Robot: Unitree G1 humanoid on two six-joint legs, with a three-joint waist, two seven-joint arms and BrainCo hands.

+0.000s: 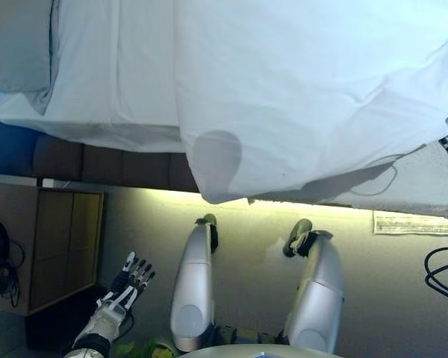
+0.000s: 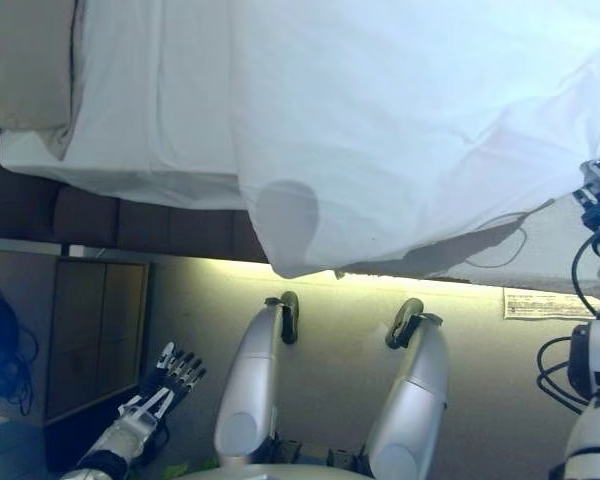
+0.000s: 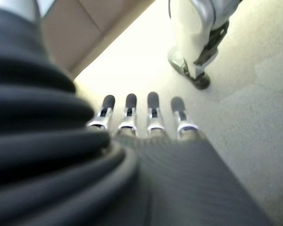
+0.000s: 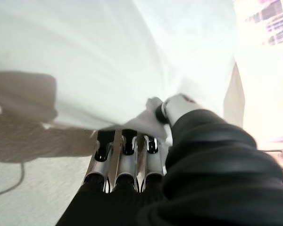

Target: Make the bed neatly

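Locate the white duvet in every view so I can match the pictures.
Left eye view: duvet fills the upper right, one corner hanging over the bed's edge.
Right eye view: the same, upper right.
Left wrist view: not in it.
Right wrist view: across the top, its edge pinched by the right hand.
Shared landmark: the hanging corner.

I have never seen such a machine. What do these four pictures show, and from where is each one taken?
A humanoid robot stands beside a bed. The two wide pictures come from cameras on its head, looking down. The other two come from cameras on its wrists. On the bed lie a pillow and a white duvet whose corner hangs over the edge. The right robot hand pinches the duvet's edge between thumb and fingers. The left robot hand hangs open above the floor, holding nothing.
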